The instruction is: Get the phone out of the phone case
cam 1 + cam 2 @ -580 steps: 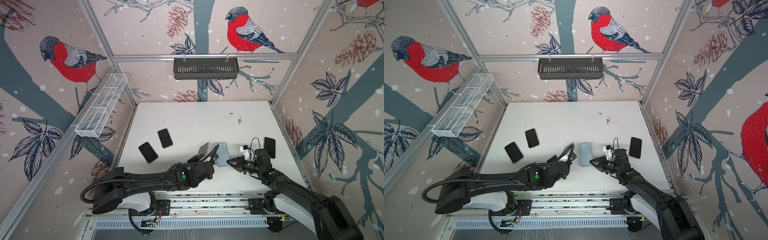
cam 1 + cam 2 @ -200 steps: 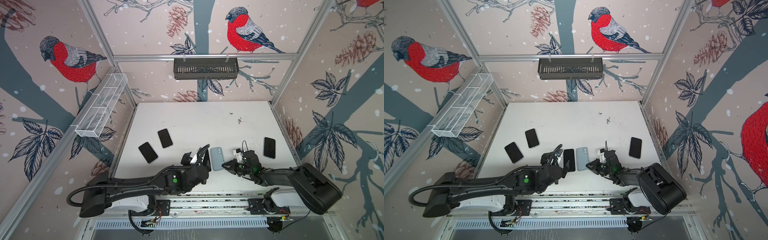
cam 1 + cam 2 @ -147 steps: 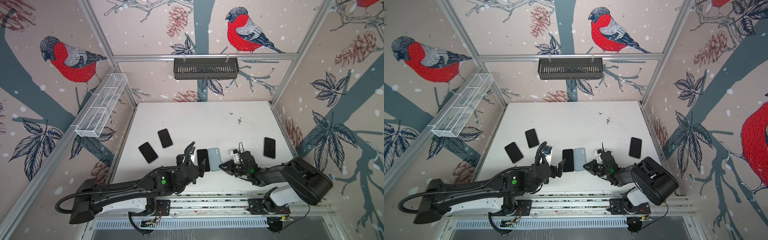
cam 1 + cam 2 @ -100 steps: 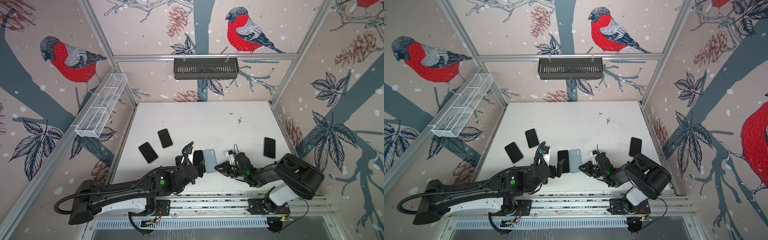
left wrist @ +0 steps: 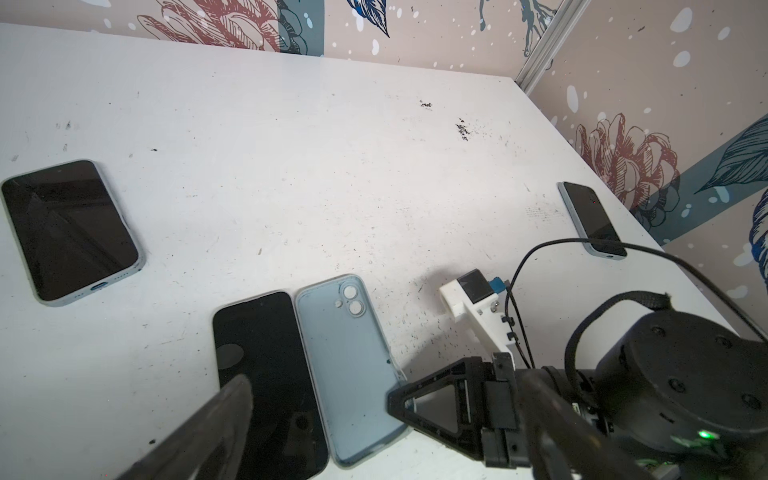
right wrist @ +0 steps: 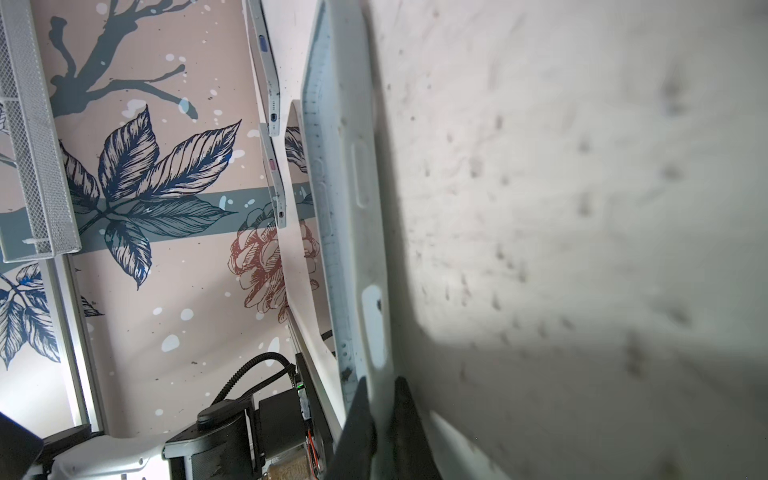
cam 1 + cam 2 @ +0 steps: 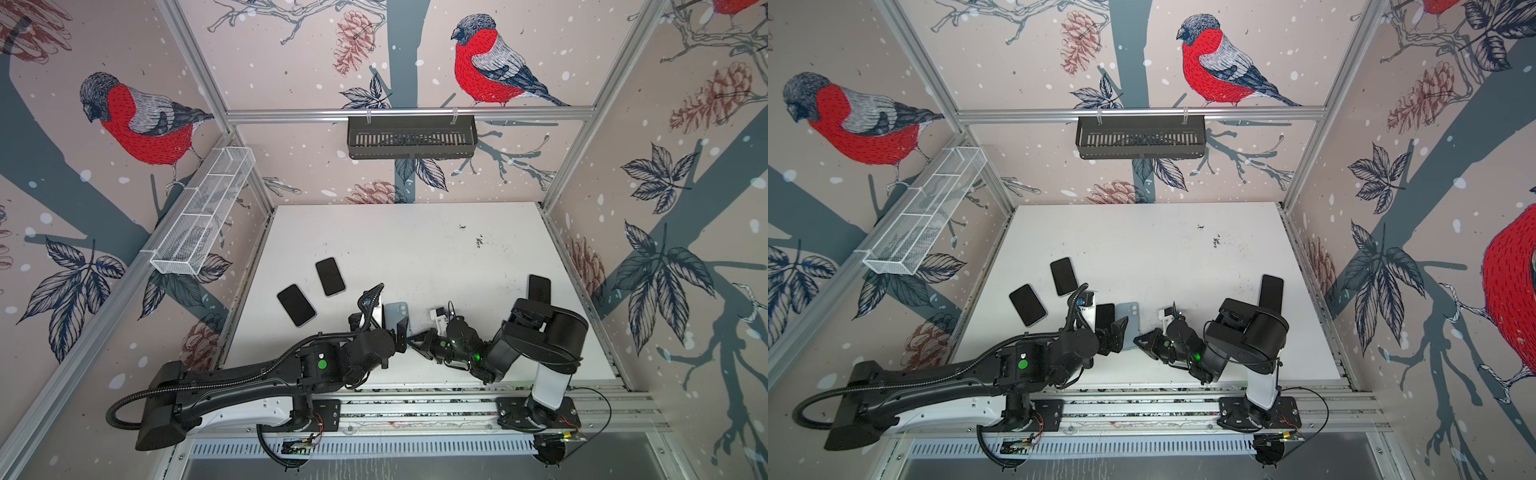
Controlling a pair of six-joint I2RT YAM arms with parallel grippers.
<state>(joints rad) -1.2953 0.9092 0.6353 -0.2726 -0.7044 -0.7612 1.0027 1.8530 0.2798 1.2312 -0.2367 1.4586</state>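
Got the phone (image 5: 266,374) lying screen-up on the table (image 7: 1163,249) right beside the empty case (image 5: 353,374), left hand (image 7: 1113,330) spread wide over their near ends, right hand (image 6: 380,399) pinching the case's near corner, two more phones (image 7: 1027,305) (image 7: 1064,276) off left, a fourth phone (image 7: 1271,291) far right.

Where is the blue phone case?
In a top view the blue case lies front-middle on the table, just right of the black phone, its corner pinched by the right hand.

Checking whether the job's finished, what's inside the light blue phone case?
Nothing: the case lies open side up, its bare inside and camera holes showing. The black phone lies beside it on the table. The right gripper pinches the near wall, hiding that corner.
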